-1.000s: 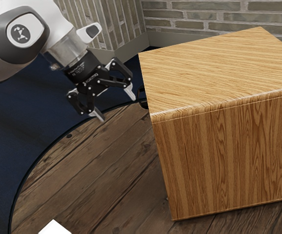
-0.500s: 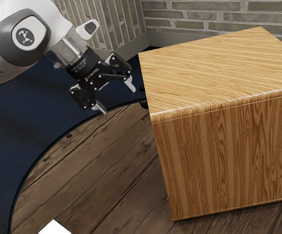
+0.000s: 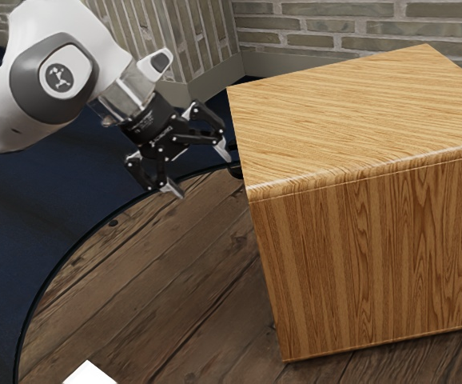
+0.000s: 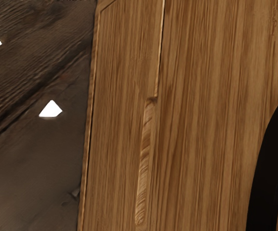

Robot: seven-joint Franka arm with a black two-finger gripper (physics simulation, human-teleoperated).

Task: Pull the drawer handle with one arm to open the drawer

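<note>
A wooden cabinet [image 3: 359, 200] stands on the plank floor, with its drawer front on the side turned toward the exterior view's left. A small part of the black drawer handle [image 3: 233, 170] sticks out from that face. My black gripper [image 3: 199, 169] is open just left of the handle, its upper fingertip [image 3: 224, 150] close to the cabinet's edge and nothing between the fingers. Up close, the wrist view has the wooden drawer front [image 4: 201, 115] and the handle [image 4: 273, 168] as a dark curved bar.
A round wooden floor area [image 3: 151, 280] lies below my gripper, bordered by dark blue carpet [image 3: 31, 208]. A brick wall [image 3: 327, 24] runs behind the cabinet. A white object [image 3: 87, 374] lies at the lower edge of the exterior view.
My arm has carried the open gripper toward the exterior view's right, closer to the handle, and the hand has turned slightly. The cabinet has not moved.
</note>
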